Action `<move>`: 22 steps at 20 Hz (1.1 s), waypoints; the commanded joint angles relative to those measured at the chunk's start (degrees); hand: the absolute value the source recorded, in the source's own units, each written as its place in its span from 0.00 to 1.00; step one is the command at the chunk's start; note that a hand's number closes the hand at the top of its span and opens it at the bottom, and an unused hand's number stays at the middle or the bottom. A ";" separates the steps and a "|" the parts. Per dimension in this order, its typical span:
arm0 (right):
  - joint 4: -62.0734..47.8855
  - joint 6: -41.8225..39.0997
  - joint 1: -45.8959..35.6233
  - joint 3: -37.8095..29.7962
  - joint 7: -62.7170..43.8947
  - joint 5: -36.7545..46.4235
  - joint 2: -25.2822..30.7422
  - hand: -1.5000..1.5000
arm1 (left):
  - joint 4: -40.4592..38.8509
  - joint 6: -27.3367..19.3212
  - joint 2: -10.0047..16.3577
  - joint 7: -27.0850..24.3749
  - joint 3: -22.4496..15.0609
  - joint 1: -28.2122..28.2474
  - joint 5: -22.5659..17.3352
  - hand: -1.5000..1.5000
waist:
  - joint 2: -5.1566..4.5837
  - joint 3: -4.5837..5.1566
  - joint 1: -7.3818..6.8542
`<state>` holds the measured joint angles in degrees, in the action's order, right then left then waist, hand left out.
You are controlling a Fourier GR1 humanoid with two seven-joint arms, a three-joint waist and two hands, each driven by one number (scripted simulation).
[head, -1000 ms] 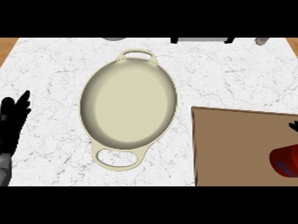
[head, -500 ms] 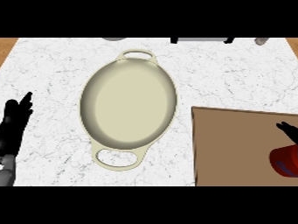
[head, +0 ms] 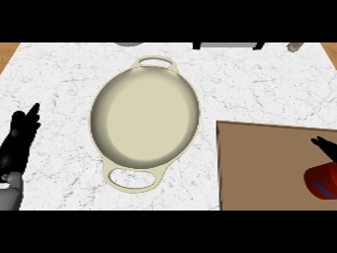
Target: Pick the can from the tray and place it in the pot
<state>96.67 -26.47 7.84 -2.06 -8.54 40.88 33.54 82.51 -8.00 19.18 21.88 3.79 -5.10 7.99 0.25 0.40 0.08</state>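
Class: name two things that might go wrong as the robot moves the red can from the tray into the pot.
1. The can sits on the tray at the view's edge, partly hidden by the right robot hand; a slip there might go unseen.
2. Carried low, it might clip the pot rim.

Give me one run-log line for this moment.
can: on tray, right hand at it | pot: empty | left hand: open, resting, view's left
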 commanded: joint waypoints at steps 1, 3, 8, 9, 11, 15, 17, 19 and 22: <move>-2.69 -1.19 -0.76 0.05 0.74 2.71 -1.62 0.00 | -2.62 0.79 -0.86 -1.77 1.36 -0.69 0.61 0.50 | -0.25 -0.39 0.00; -7.87 0.47 -3.79 0.26 2.59 2.03 -3.01 1.00 | 2.52 1.33 -0.63 1.53 0.21 1.26 0.60 0.50 | -0.26 -0.42 -0.39; -7.07 5.79 -1.99 -0.92 10.84 5.72 -0.82 1.00 | -2.15 0.39 -1.58 0.54 1.21 -2.78 1.97 0.50 | -0.28 -0.41 0.05; -5.16 8.31 0.00 0.10 10.12 7.78 -2.70 1.00 | -0.63 1.69 -0.85 -0.70 1.93 -0.51 1.28 0.50 | -0.23 -0.40 0.01; -7.57 9.17 -4.10 -0.84 10.88 8.63 -2.05 1.00 | -1.45 4.60 1.76 1.48 4.05 -3.19 -0.65 0.50 | -0.28 -0.41 -0.12; -4.02 8.94 -4.62 -1.96 10.80 10.30 -2.38 1.00 | 0.04 2.44 -1.20 -1.15 3.56 0.38 1.05 0.50 | -0.22 -0.39 -0.11; -1.20 8.89 -1.00 -4.37 13.52 9.43 -1.34 1.00 | 2.99 2.57 -1.96 0.58 2.82 1.14 1.73 0.50 | -0.17 -0.39 0.07; -4.41 11.46 -4.96 1.75 8.43 14.12 -7.90 1.00 | 3.97 6.89 1.61 3.71 5.88 -0.63 -1.63 0.50 | -0.22 -0.41 -0.23; -8.73 7.98 -13.63 4.76 3.12 16.58 -10.69 1.00 | -4.24 2.64 -2.04 -3.18 3.46 -2.08 3.04 0.50 | -0.41 -0.38 -0.37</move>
<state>92.22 -16.93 1.09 -0.33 -1.64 55.07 26.52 83.65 -4.69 17.74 22.31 7.00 -5.19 9.58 0.21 0.39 -0.04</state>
